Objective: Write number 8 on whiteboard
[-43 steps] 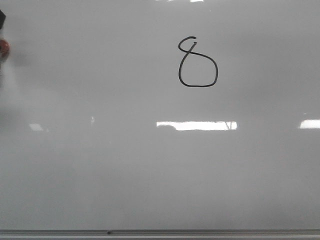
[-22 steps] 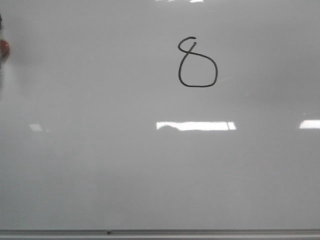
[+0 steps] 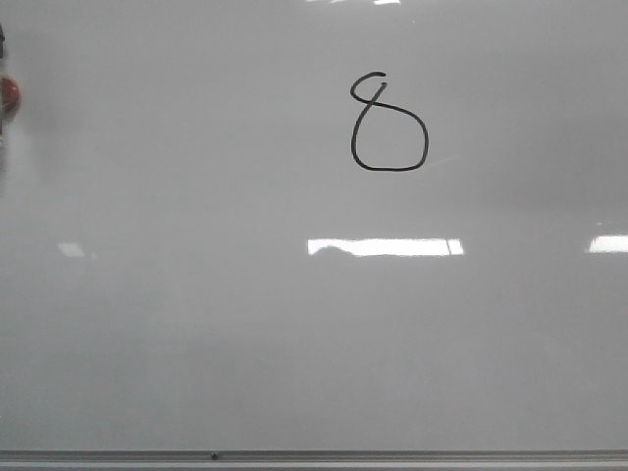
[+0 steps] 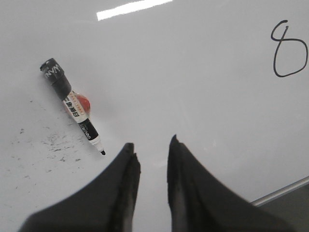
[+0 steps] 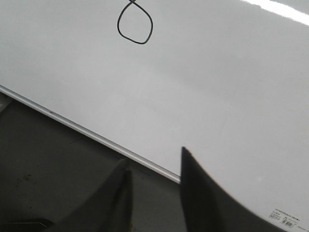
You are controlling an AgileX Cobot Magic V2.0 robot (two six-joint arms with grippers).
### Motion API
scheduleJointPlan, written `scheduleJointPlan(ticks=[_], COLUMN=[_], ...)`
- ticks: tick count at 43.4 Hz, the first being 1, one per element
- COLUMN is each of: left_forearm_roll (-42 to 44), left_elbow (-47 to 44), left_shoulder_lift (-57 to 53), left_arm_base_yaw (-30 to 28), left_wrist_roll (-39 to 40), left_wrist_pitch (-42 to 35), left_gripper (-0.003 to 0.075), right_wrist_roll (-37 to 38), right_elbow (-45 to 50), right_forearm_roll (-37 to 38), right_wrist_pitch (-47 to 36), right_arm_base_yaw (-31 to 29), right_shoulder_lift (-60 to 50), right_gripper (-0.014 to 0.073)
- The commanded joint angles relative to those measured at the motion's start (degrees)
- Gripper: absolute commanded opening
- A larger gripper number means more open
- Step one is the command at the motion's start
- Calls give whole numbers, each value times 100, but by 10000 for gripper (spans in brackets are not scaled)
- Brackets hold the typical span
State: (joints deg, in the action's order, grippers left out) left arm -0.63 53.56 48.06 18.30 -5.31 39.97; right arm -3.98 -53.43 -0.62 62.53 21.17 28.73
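Observation:
A black hand-drawn number 8 (image 3: 388, 124) stands on the glossy whiteboard (image 3: 294, 343), right of centre in the upper half of the front view; it also shows as the number 8 (image 4: 288, 50) and, partly cut off, the number 8 (image 5: 134, 24) in the wrist views. A black marker (image 4: 72, 105) lies uncapped on the whiteboard (image 4: 193, 72) next to a small red object (image 4: 82, 101). My left gripper (image 4: 149, 147) hovers open and empty just beside the marker's tip. My right gripper (image 5: 154, 159) is open and empty over the board's metal edge (image 5: 87, 131).
The red object (image 3: 8, 94) peeks in at the front view's left edge. Black smudges (image 4: 53, 145) mark the board near the marker. A grey edge strip (image 3: 314, 456) runs along the bottom. Dark floor (image 5: 43, 164) lies beyond the board's edge.
A dark shape at the front view's far left edge has drawn out of the frame. The 8 and the board are unchanged.

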Motion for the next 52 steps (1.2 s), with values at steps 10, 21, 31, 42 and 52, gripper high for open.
scheduleJointPlan(ticks=[10, 21, 31, 42, 52], left_forearm_roll=[-48, -32, -32, -32, -32], left_elbow=[162, 162, 162, 162, 162], left_shoulder_lift=[-31, -31, -31, -31, -31], left_arm_base_yaw=[40, 40, 40, 40, 40], left_wrist_roll=[437, 476, 476, 476, 476], left_wrist_pitch=[-424, -527, -516, -516, -516], left_gripper=[-21, -21, -21, -21, -21], right_wrist_roll=[18, 18, 18, 18, 18], right_elbow=[68, 201, 201, 201, 201], right_forearm_roll=[62, 92, 62, 62, 62], right_wrist_pitch=[-362, -427, -410, -410, -410], right_arm_base_yaw=[-35, -35, -35, -35, -35], right_shoulder_lift=[32, 32, 32, 32, 32], right_gripper=[-103, -108, -108, -108, -108])
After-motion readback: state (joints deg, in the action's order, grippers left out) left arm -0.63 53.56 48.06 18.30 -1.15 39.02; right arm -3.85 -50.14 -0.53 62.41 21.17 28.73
